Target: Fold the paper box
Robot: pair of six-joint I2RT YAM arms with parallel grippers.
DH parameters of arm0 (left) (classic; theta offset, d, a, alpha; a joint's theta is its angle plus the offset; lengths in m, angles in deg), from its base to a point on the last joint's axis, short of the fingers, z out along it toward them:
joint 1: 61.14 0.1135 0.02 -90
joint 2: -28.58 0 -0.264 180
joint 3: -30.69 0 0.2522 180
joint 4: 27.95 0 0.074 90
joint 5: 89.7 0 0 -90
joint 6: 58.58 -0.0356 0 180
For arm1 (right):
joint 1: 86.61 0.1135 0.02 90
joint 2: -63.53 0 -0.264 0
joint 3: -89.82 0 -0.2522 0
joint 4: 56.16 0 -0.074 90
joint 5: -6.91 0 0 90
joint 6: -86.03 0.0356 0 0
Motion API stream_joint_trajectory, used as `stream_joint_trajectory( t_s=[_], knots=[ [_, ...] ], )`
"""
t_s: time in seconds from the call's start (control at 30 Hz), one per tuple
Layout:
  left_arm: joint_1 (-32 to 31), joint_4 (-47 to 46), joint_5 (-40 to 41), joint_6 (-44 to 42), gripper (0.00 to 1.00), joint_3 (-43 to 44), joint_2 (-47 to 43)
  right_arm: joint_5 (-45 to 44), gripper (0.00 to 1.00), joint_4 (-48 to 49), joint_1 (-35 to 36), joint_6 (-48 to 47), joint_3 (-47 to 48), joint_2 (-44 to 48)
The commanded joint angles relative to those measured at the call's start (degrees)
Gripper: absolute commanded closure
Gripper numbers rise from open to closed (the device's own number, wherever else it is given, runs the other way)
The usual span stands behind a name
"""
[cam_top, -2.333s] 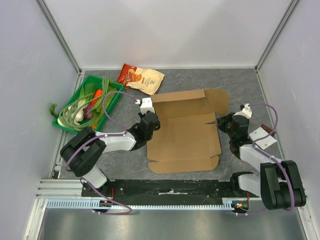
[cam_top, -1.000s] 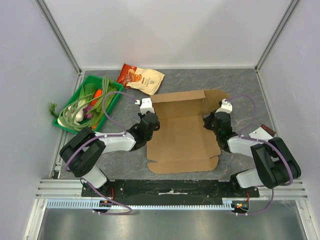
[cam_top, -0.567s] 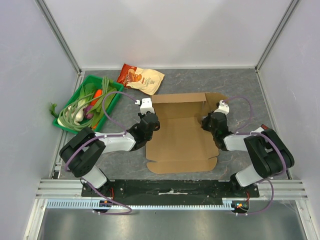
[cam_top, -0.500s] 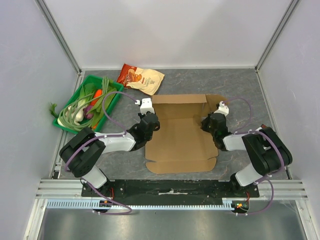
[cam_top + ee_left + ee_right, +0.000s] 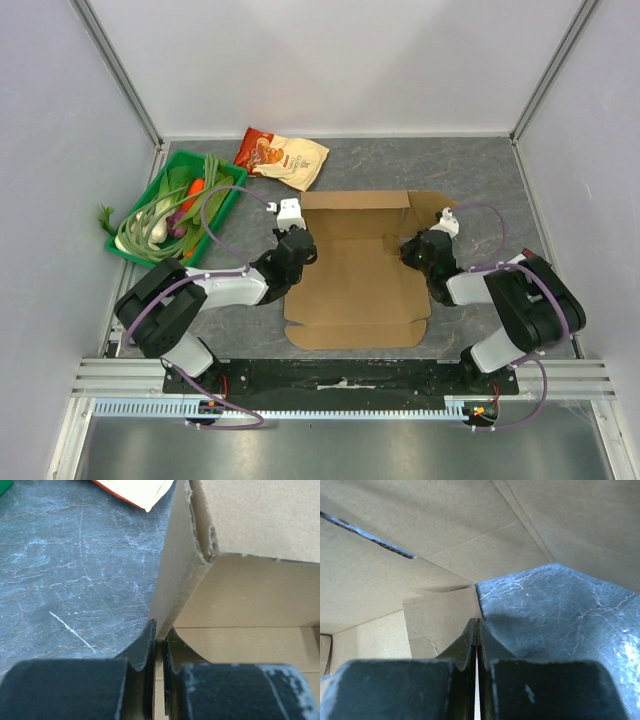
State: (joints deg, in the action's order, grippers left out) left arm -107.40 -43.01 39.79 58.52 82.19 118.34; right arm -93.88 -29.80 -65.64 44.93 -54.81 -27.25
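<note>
Brown corrugated cardboard box is pictured mid-fold on the grey marbled table between the arms, its left wall pinched upright by the left gripper, the right gripper pressed shut beside the right flap, near flaps apparently yet to be folded.

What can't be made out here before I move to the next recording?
Top view: the left pincer tips, hidden under its wrist.
Top view: the box right flap, partly covered by the right pincer.
Right wrist view: whether that pincer touches the box; too close.
Left wrist view: bag, cut off by the top edge.
</note>
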Motion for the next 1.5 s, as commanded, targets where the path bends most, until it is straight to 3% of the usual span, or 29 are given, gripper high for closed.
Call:
stream_joint_trajectory(
  t_s=[0.0,0.07,0.13,0.2,0.23,0.33,0.37,0.4,0.53,0.57,0.67,0.73,0.83,1.0,1.07,1.23,1.47],
  knots=[
    [-0.50,-1.42,1.47,0.42,0.98,-1.52,-2.13,4.10,1.00,-15.04,1.18,-6.79,3.87,8.93],
    [-0.41,-1.42,1.82,-0.02,0.98,-2.31,-2.74,4.63,0.98,-28.47,1.09,-9.34,9.31,14.72],
    [-0.41,-1.68,2.35,-0.37,0.98,-2.75,-3.36,6.73,0.86,-42.75,1.18,-11.71,14.22,19.47],
    [-0.41,-1.94,2.35,-1.42,0.98,-3.11,-4.24,8.93,0.71,-49.49,1.09,-12.86,15.74,23.26],
    [-0.50,-2.29,2.44,-1.95,0.98,-3.19,-4.41,9.72,0.68,-55.87,1.09,-13.83,17.14,27.02],
    [-0.50,-2.12,2.62,-3.09,0.98,-3.20,-4.94,7.37,0.50,-67.40,1.09,-16.90,22.40,35.37],
    [-0.41,-2.12,2.88,-3.71,0.98,-3.28,-4.94,3.27,0.41,-69.80,1.00,-19.78,24.43,36.63],
    [-0.41,-2.12,2.88,-4.15,0.98,-3.28,-4.94,1.05,0.25,-72.17,0.91,-21.47,26.80,37.34],
    [-0.50,-2.91,3.58,-6.87,0.98,-3.55,-4.06,-9.51,0.12,-76.60,-0.05,-33.23,42.09,31.23],
    [-0.58,-3.08,3.93,-7.92,0.98,-3.81,-4.06,-9.86,0.11,-76.42,-0.31,-39.00,44.12,28.93],
    [-0.58,-7.29,4.02,-12.75,0.98,-5.13,-3.80,-8.21,0.10,-81.06,-1.81,-43.88,55.70,18.30],
    [-0.50,-11.42,4.55,-16.96,0.98,-6.53,-3.71,4.13,0.07,-84.39,-4.79,-50.20,62.57,12.60],
    [-0.59,-15.55,2.97,-20.92,0.98,-8.81,-4.41,19.02,0.11,-90.36,-8.58,-58.29,69.17,6.08],
    [-0.50,-18.90,-0.55,-21.82,0.98,-11.80,-5.64,22.99,0.24,-92.06,-9.46,-65.33,66.91,4.39],
    [-0.50,-19.17,-0.81,-21.73,0.98,-12.51,-5.91,28.53,0.30,-90.93,-9.46,-66.31,65.85,5.26],
    [-0.41,-20.48,-1.52,-22.08,0.98,-12.95,-5.21,29.07,0.44,-90.66,-9.55,-67.80,63.65,5.44],
    [-0.50,-21.36,-2.04,-21.82,0.98,-13.04,-5.20,27.58,0.49,-88.72,-9.37,-67.71,59.96,5.62]
  ],
)
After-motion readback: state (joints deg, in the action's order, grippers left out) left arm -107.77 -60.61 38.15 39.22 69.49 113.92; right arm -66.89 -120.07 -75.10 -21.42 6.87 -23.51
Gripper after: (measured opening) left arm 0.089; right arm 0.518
